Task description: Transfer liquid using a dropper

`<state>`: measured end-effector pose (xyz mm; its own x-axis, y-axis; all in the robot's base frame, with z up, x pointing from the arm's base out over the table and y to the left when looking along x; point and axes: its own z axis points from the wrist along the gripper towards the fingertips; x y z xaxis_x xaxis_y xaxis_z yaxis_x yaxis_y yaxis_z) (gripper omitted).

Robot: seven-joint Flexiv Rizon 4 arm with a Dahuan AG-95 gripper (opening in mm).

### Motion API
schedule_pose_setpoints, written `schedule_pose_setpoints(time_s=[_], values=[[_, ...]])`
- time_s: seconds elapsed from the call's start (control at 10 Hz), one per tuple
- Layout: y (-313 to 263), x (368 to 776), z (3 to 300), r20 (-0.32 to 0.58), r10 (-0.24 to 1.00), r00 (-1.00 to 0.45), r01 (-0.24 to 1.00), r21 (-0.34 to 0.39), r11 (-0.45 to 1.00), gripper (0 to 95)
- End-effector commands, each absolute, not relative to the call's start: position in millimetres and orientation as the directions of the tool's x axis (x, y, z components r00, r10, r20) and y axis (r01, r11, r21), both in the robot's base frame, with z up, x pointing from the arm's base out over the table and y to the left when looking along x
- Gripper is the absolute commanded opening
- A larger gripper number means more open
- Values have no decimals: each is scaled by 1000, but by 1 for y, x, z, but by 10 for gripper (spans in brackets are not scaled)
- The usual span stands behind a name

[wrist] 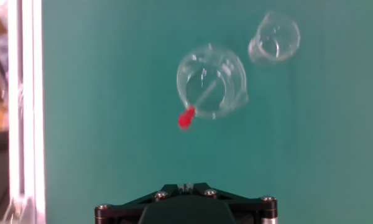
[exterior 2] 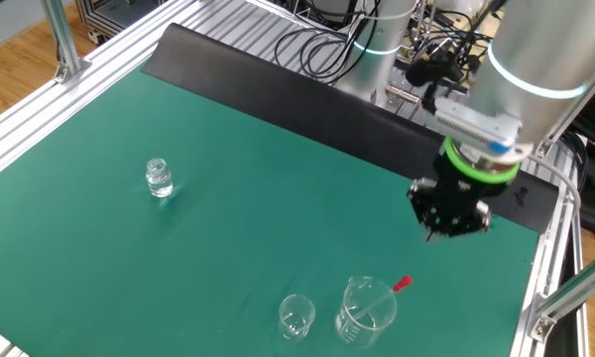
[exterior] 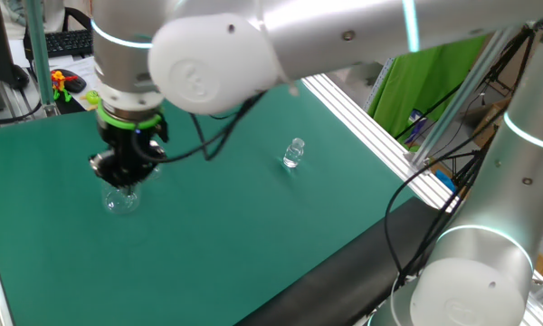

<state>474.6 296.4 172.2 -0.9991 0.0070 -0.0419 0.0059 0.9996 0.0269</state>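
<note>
Green mat (exterior 2: 228, 198) is covering the table, with aluminium framing (exterior 2: 40, 129) running along its edges and a green backdrop showing behind in one fixed view.

Gripper (exterior 2: 452, 230) is pointing straight down and hanging above the mat, jaws fully closed with nothing between them. In the hand view the closed fingers are showing at the bottom edge, their tips meeting at the middle.

Dropper (wrist: 198, 104) is sitting tilted inside the larger beaker (exterior 2: 367, 309), clear stem leaning across the inside and red end (exterior 2: 403, 284) sticking out over the rim. Nothing is touching it. In the other fixed view the gripper is sitting above and beyond that beaker, apart from it.

Smaller beaker (exterior 2: 296, 316) is standing upright just beside the larger one, not touching as far as the hand view shows. Small vial (exterior 2: 159, 178) is standing upright well apart from both, out on open mat.

In one fixed view the hand is covering most of the beakers; only one glass base (exterior: 120, 199) is peeking out below it.
</note>
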Motion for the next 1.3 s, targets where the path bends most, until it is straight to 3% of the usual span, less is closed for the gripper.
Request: schedule_pose_setpoints(time_s=[0.1, 0.2, 1.0, 1.1, 1.3], values=[[296, 490, 171, -41, 30, -999, 29, 15, 999, 190], [297, 498, 168, -43, 39, -998, 39, 3, 999, 380], [299, 518, 147, -46, 66, -997, 66, 3, 998, 380], [299, 521, 145, -44, 67, -997, 66, 5, 998, 190], [299, 522, 143, -44, 70, -997, 69, 6, 998, 190]])
